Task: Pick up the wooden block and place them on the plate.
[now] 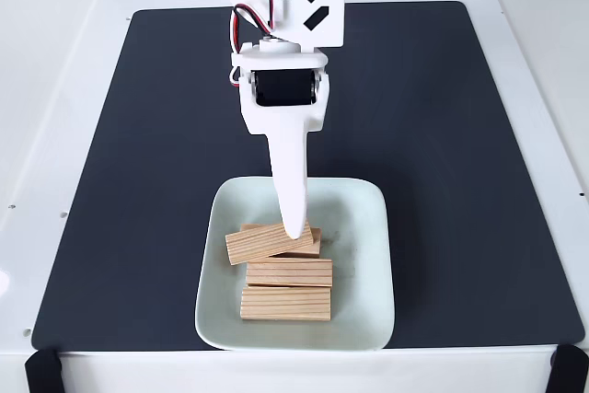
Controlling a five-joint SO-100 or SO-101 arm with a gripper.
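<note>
The pale mint-green plate (363,227) sits at the near edge of the dark mat in the fixed view. Several wooden blocks lie on it. One block (285,303) is nearest the front, and a second (289,272) lies just behind it. A third block (262,246) rests tilted on top of another block (316,238) that mostly hides beneath it. My white gripper (294,227) reaches down from the arm above, with its tip at the tilted top block. From this angle I see a single tapered finger, so how the jaws stand is hidden.
The black mat (460,135) covers most of the white table (55,89). The arm's base and cables stand at the back centre. Black clamps sit at the table's near corners.
</note>
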